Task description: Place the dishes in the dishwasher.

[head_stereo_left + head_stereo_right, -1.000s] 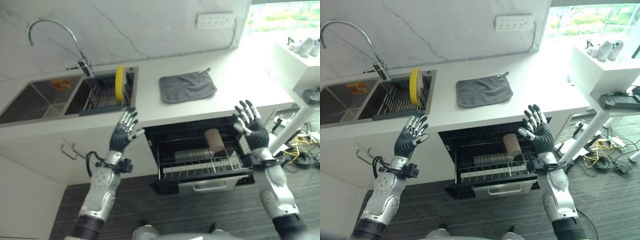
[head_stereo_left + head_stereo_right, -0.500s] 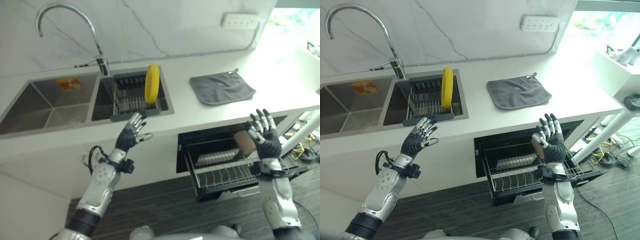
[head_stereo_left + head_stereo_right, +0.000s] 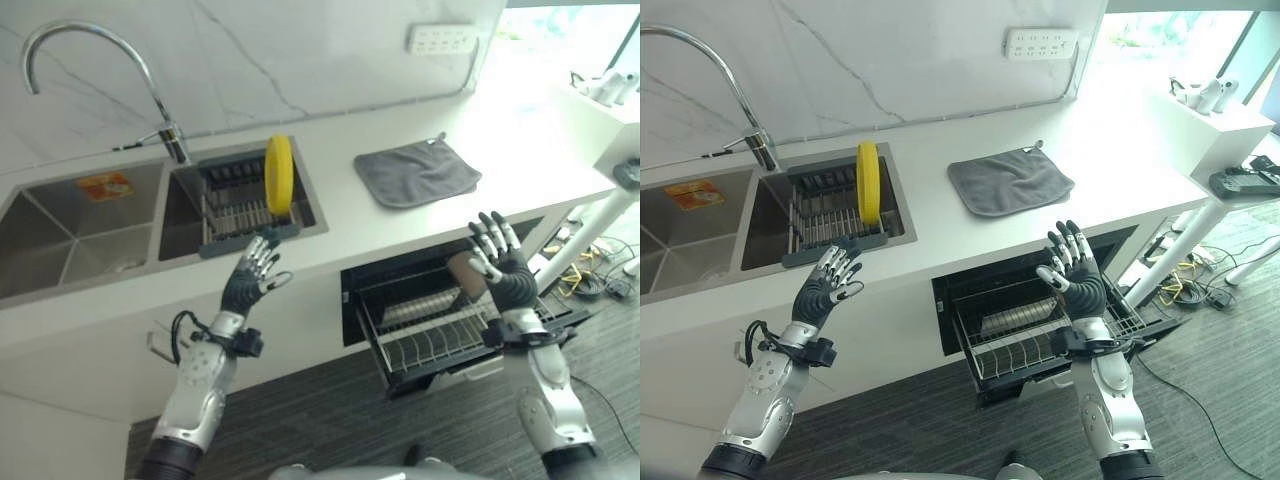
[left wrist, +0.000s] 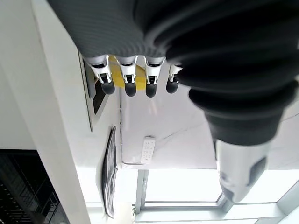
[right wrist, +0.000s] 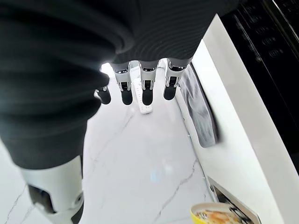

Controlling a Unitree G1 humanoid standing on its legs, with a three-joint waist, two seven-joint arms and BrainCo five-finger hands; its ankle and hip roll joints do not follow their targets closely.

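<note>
Standing upright in the dark rack [image 3: 245,200] inside the sink [image 3: 100,225], the yellow plate [image 3: 278,175] was just beyond the left hand [image 3: 250,283], apart from its fingertips and not touched. That left hand was raised in front of the white bench [image 3: 330,215] edge with its fingers straight and spread, holding nothing; its wrist view showed the dark fingertips [image 4: 131,88] in a row with a sliver of the yellow plate past them. The right hand [image 3: 500,265] was also lifted, fingers spread and released, empty, hovering over the pulled-out dishwasher rack [image 3: 440,335]. Just beside that right hand, toward the left hand, a brown cup [image 3: 462,275] lay tilted in the rack, partly hidden behind the hand, and a row of wire tines ran below it. Beyond the right hand, on the bench top, a grey cloth [image 3: 415,172] lay flat, well apart from both hands. A curved silver faucet [image 3: 90,60] rose beyond the left hand at the back of the sink, and a white power strip [image 3: 440,38] was fixed on the marble wall beyond the cloth.
</note>
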